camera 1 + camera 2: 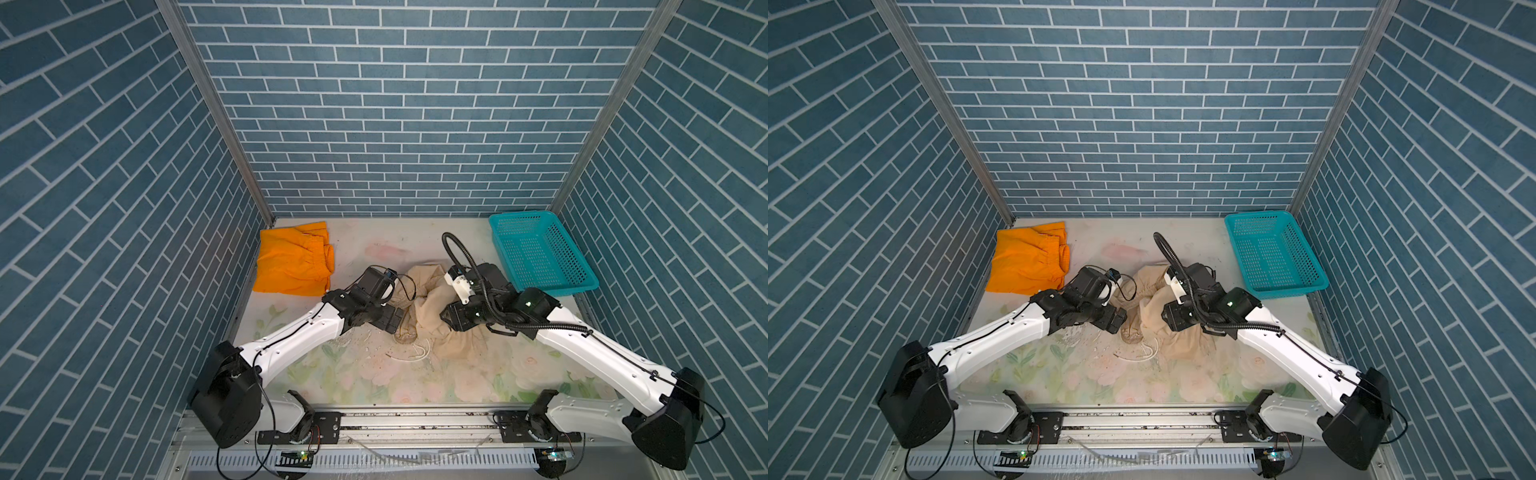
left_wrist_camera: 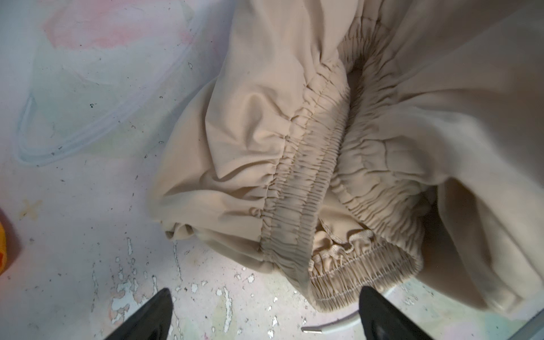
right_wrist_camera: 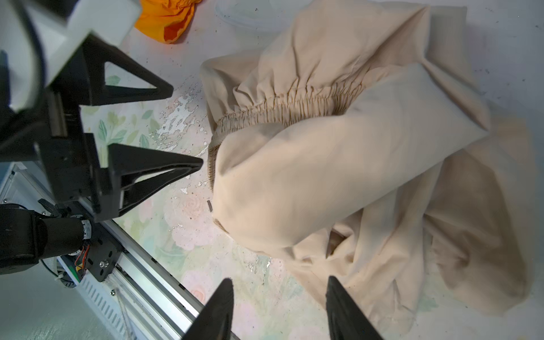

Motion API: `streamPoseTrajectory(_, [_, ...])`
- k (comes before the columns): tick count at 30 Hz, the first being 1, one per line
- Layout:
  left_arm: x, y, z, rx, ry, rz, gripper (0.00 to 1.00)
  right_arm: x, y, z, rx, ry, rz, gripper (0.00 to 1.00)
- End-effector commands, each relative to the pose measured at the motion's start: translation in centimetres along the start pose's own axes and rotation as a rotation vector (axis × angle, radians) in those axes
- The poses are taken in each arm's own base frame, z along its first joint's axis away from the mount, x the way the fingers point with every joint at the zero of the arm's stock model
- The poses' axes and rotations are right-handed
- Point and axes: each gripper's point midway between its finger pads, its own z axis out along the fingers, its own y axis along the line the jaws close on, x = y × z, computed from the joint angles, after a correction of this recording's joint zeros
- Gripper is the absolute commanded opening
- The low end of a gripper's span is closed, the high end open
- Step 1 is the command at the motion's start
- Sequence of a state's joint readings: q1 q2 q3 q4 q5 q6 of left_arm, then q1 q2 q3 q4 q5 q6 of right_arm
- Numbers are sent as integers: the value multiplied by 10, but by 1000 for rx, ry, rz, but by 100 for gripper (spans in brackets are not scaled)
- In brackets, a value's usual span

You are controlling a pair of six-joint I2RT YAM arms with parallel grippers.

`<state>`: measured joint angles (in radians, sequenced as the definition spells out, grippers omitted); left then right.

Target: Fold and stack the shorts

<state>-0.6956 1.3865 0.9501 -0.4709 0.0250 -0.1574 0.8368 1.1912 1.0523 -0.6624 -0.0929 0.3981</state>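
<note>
Table (image 1: 374,386): beige shorts (image 1: 432,307) crumpled at middle; orange shorts (image 1: 291,262) in far left corner. Left jaws wide open, empty, nearest: waistband (image 2: 297,188) end just ahead, running away from them. Right jaws open, empty, beside the cloth.

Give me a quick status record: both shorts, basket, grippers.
orange shorts: flat, back left of table
beige shorts: crumpled, mid-table, unfolded
basket: back right, empty
left gripper: open, by beige waistband, holding nothing
right gripper: open, above beige shorts, holding nothing
stack: not yet made
</note>
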Motion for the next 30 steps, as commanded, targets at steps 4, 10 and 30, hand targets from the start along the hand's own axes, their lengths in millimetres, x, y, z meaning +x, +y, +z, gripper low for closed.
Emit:
streamPoseTrajectory(4, [-7, 5, 24, -49, 6, 58, 98, -31, 15, -16, 7, -168, 21, 53])
streamPoseTrajectory(10, [2, 23, 42, -151, 68, 44, 65, -34, 25, -14, 10, -186, -17, 53])
streamPoseTrajectory(30, [-19, 46, -130, -199, -63, -150, 0, 25, -25, 31, 212, -29, 16, 60])
